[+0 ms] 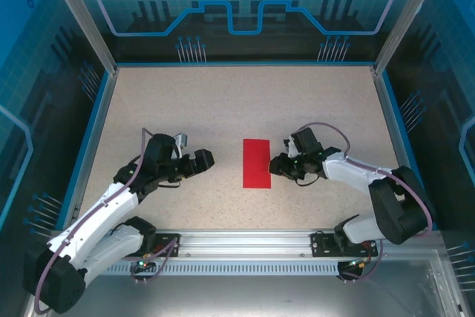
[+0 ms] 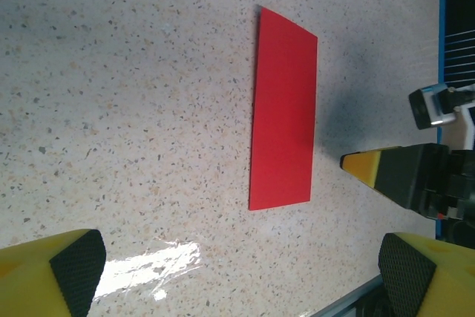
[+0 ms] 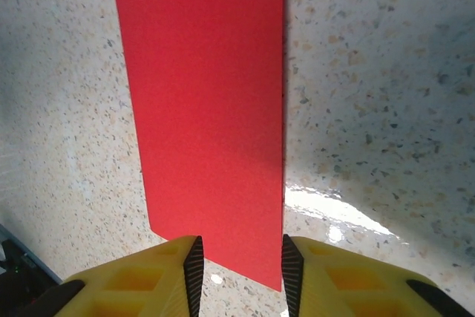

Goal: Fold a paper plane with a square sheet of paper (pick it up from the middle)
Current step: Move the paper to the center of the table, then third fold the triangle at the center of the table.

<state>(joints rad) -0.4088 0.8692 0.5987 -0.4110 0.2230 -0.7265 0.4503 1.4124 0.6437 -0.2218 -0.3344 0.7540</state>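
The red paper (image 1: 257, 163) lies flat on the counter (image 1: 223, 102), a rectangle. Our right pincer (image 3: 241, 261) sits at its edge, narrowly parted; our left pincer (image 1: 206, 159) gapes wide, apart.

Red paper sheet (image 1: 257, 163): matt, smooth. Tabletop (image 1: 223, 102): speckled stone-look, smooth, faint gloss where glare falls. Left gripper (image 2: 241, 257) fingers (image 2: 22, 280): yellow plastic, semi-matt; pads (image 2: 78, 269) black, finely textured, rubber-like.
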